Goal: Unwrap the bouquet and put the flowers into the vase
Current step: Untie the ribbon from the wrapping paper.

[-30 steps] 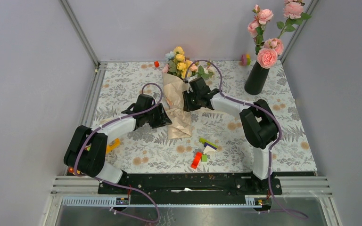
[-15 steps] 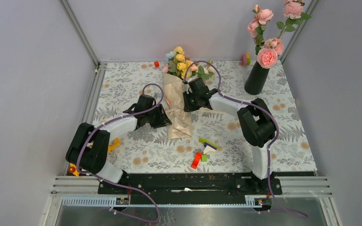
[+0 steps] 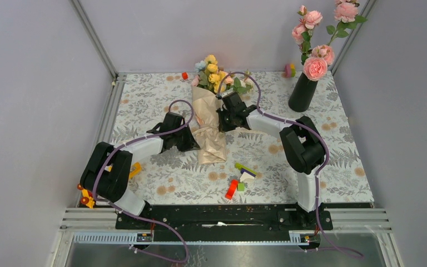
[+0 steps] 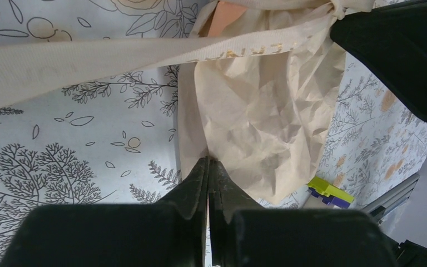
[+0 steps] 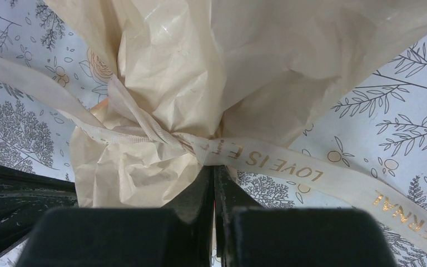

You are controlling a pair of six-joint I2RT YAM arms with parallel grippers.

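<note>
Closed tight, my left end effector (image 4: 207,164) nips the edge of the paper (image 4: 256,111) to peel it, while my right end effector (image 5: 212,169) is shut at the knot of the ribbon (image 5: 289,167), though I cannot tell what it grips. One bouquet (image 3: 208,119) lies mid-bench (image 3: 144,105) between the two; one vase (image 3: 302,93) stands far right, holding roses (image 3: 315,67).

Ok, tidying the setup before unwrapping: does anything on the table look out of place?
Yes: the vase at the far right already holds tall pink roses, and loose toy blocks lie scattered near the wrapped end of the bouquet.
</note>
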